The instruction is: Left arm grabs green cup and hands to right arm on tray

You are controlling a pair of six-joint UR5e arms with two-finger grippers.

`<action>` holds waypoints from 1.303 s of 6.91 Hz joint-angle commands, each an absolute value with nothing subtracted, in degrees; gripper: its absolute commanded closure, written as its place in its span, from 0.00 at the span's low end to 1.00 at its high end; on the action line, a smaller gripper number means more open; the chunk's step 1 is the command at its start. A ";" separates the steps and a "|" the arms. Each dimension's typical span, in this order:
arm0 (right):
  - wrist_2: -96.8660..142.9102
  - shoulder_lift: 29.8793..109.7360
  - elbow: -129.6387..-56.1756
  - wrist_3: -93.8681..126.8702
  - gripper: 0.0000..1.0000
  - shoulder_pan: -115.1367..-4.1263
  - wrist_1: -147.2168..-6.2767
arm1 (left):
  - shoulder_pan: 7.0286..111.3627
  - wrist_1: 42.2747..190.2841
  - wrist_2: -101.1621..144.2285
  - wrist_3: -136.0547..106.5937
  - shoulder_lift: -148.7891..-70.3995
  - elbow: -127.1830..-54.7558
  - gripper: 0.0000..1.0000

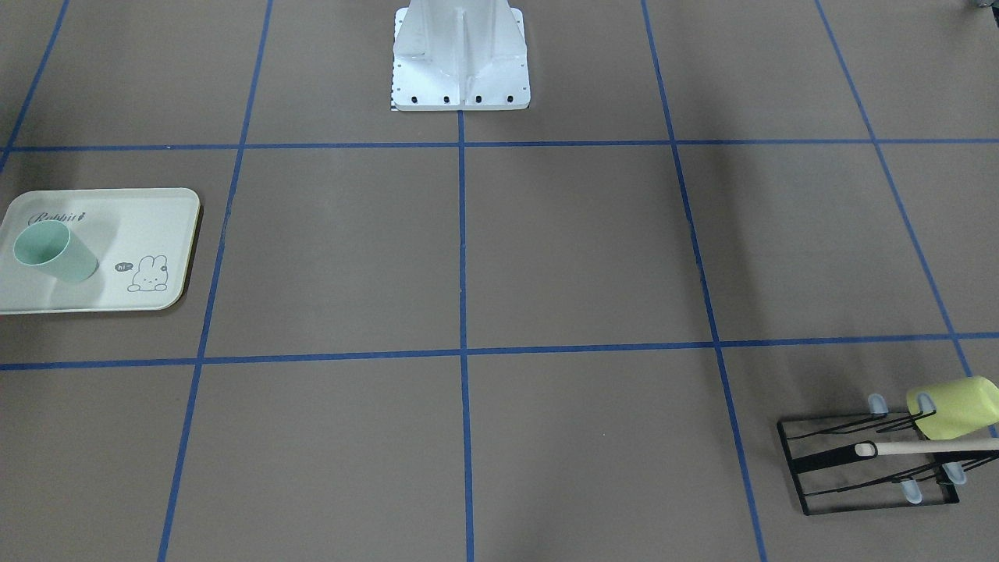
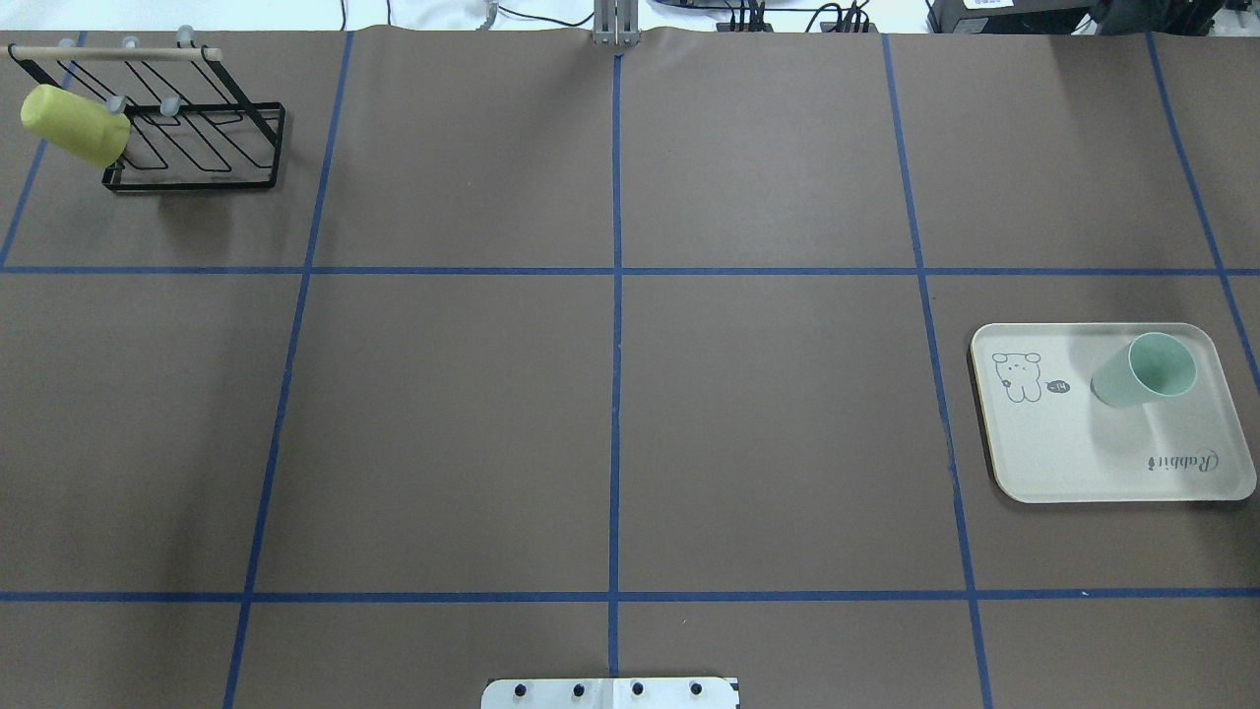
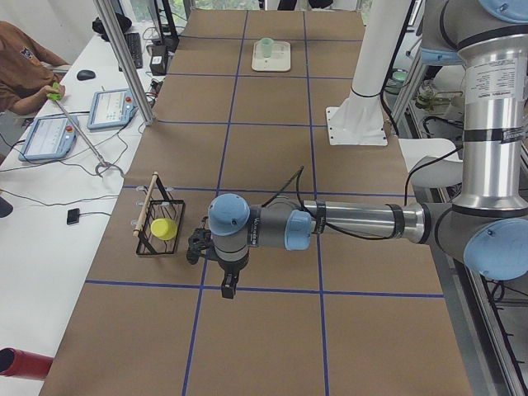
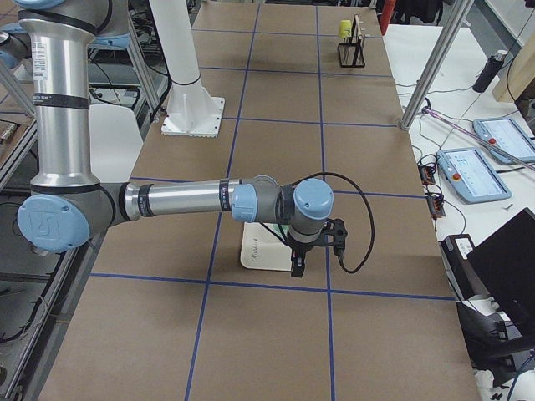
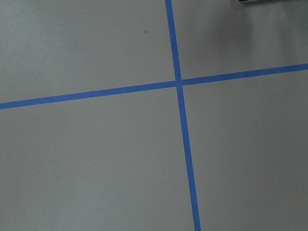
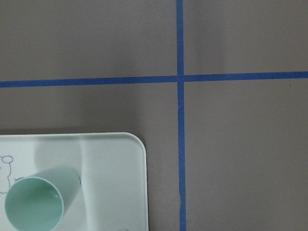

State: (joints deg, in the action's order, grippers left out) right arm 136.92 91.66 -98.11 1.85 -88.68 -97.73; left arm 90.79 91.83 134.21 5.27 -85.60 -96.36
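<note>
The green cup [image 1: 56, 251] stands upright on the tray [image 1: 148, 226], mouth up. It also shows in the overhead view [image 2: 1144, 370] on the tray [image 2: 1073, 453] and in the right wrist view [image 6: 41, 204]. My left gripper [image 3: 224, 289] shows only in the exterior left view, hanging above the table near the rack; I cannot tell whether it is open or shut. My right gripper [image 4: 297, 269] shows only in the exterior right view, above the tray's [image 4: 255, 251] edge; I cannot tell its state either. Neither holds anything that I can see.
A yellow-green cup [image 2: 74, 125] hangs on a black wire rack [image 2: 197, 148] with a wooden bar at the table's far left corner. The white robot base [image 1: 460, 58] stands at the table's edge. Operators' tablets [image 3: 49, 136] lie on a side table.
</note>
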 commanded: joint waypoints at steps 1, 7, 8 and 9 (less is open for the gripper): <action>136.93 91.58 -98.17 1.85 0.00 -88.68 -97.73 | 90.79 91.67 134.21 5.27 -85.69 -96.33 0.00; 136.93 91.41 -97.91 1.85 0.00 -88.68 -97.73 | 90.79 92.37 134.30 5.89 -85.52 -96.42 0.00; 136.93 91.41 -97.91 1.85 0.00 -88.68 -97.73 | 90.79 92.46 134.30 5.89 -85.52 -96.33 0.00; 136.93 91.41 -97.91 1.85 0.00 -88.68 -97.73 | 90.79 92.37 134.30 5.63 -85.52 -96.42 0.00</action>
